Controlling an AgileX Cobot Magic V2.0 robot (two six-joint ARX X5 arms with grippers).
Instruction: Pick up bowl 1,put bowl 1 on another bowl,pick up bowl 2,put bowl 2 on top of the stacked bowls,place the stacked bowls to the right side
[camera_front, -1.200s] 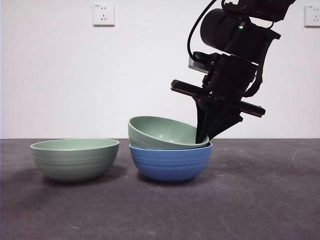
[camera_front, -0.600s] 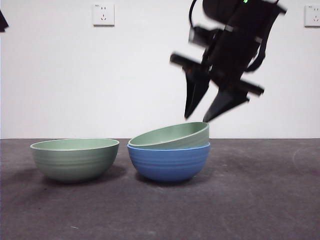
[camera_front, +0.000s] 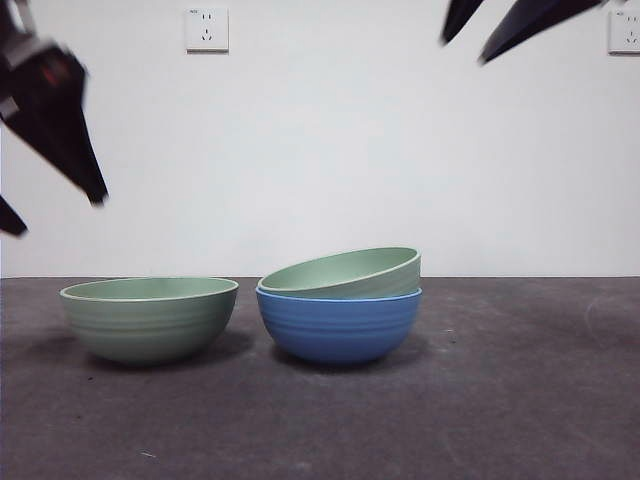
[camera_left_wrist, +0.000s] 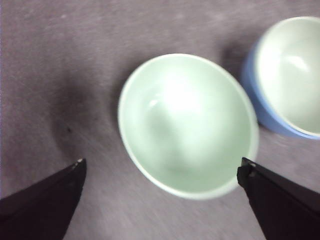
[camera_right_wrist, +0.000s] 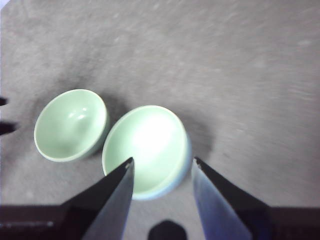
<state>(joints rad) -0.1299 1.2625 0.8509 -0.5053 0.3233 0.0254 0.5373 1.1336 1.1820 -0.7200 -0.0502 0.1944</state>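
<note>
One bowl stacked, one bowl still to go.
On the dark table (camera_front: 520, 400), the first green bowl (camera_front: 345, 272) sits tilted inside the blue bowl (camera_front: 338, 325). The second green bowl (camera_front: 150, 318) stands alone just beside them, not yet lifted. The left hand (camera_left_wrist: 160, 187) hangs above it, spread wide and empty. The right hand (camera_right_wrist: 162, 175), high above the stack, is parted and empty. The shift to the right side remains.

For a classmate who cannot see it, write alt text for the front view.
A pale green bowl sits tilted inside a blue bowl on a dark table, with a second pale green bowl beside it. Black gripper tips show at the upper left and upper right.
</note>
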